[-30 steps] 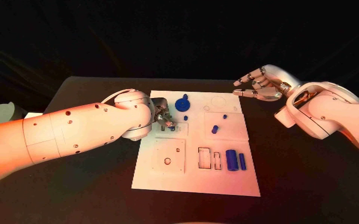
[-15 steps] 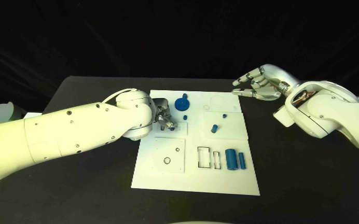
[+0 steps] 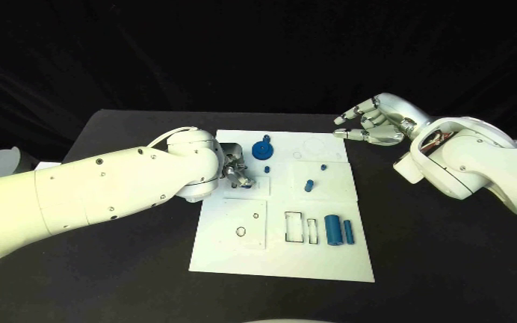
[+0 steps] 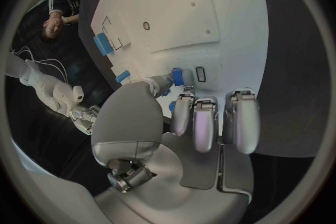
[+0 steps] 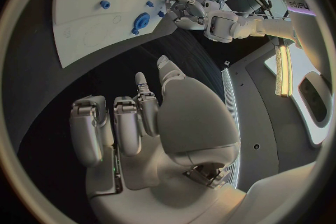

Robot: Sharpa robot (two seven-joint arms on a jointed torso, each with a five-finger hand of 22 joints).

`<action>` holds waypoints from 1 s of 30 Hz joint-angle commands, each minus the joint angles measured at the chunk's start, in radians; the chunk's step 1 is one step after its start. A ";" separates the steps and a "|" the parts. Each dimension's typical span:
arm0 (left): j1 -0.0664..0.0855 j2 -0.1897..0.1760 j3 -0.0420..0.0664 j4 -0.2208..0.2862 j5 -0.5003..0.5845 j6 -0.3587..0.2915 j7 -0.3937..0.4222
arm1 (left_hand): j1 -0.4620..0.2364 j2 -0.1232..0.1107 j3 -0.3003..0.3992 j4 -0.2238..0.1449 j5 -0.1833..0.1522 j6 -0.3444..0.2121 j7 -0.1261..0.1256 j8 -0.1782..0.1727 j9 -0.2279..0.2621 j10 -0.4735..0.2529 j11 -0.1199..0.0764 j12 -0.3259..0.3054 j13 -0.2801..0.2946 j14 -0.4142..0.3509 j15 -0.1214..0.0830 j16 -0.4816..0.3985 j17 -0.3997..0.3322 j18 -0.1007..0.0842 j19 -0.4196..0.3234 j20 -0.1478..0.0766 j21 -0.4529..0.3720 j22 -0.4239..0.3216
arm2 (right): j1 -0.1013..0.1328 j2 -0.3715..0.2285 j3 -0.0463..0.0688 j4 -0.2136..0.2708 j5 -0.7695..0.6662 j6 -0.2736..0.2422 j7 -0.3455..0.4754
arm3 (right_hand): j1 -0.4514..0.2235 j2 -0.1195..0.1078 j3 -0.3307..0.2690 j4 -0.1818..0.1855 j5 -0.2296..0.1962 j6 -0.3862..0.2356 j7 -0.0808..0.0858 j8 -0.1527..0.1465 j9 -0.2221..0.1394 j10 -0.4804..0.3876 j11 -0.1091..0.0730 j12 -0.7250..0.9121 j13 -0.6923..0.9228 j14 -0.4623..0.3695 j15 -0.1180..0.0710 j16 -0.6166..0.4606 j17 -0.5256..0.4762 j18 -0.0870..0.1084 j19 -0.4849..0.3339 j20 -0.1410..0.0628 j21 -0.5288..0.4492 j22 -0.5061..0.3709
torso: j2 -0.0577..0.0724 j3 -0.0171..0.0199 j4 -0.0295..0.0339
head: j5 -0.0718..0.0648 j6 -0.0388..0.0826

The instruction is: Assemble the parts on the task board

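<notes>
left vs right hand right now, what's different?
The left hand is over the task board, fingers pinching a small blue part; the right hand hangs off the board's far right corner over the black table, fingers loosely curled, holding nothing. Both are silver on white arms.

Bright light from above on the white task board (image 3: 282, 263), dark black room behind, soft shadows under the arms, round wrist pictures bend straight edges

One task board (image 3: 282, 256), several blue parts (image 3: 333, 228), two hands (image 3: 367, 126).
</notes>
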 commanded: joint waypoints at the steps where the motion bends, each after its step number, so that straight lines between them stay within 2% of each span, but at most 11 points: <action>1: -0.006 0.002 -0.005 -0.010 0.017 0.042 -0.099 | -0.002 0.008 0.096 -0.090 -0.002 0.003 -0.013 0.007 0.000 0.007 -0.001 -0.002 0.101 0.103 -0.001 0.003 0.263 -0.018 0.052 0.001 0.004 0.128 | -0.001 0.000 0.000 0.001 -0.001 0.013 0.005 | 0.002 0.002 -0.006 0.003 0.006 0.002 0.001 0.004 0.002 0.013 0.003 -0.004 0.159 0.098 0.004 -0.003 0.237 0.000 0.090 0.009 -0.006 0.238 | 0.000 0.0004 0.0002 | 0.003 0.000; 17: -0.006 0.027 -0.009 -0.044 0.054 0.072 -0.109 | -0.026 0.015 0.094 -0.086 -0.016 0.011 -0.015 0.015 0.006 0.010 -0.002 0.002 0.105 0.103 -0.001 0.003 0.263 -0.020 0.056 0.000 0.009 0.139 | -0.001 -0.004 0.000 0.010 -0.007 0.021 0.002 | 0.001 0.003 -0.007 0.003 0.007 0.002 0.001 0.004 0.002 0.012 0.003 -0.004 0.158 0.098 0.004 -0.004 0.236 0.000 0.090 0.009 -0.006 0.236 | 0.000 0.0012 -0.0003 | 0.004 -0.005; 30: -0.006 0.039 -0.009 -0.061 0.069 0.100 -0.125 | -0.115 -0.003 0.029 -0.059 -0.019 0.037 -0.025 0.021 0.007 0.013 -0.010 0.003 0.105 0.103 -0.007 0.003 0.263 -0.022 0.061 -0.005 0.016 0.152 | -0.001 -0.008 0.000 0.017 -0.009 0.021 0.003 | 0.001 0.003 -0.008 0.003 0.007 0.002 0.001 0.004 0.002 0.012 0.003 -0.006 0.158 0.097 0.004 -0.004 0.235 0.000 0.089 0.009 -0.007 0.236 | 0.000 0.0010 -0.0006 | 0.005 -0.009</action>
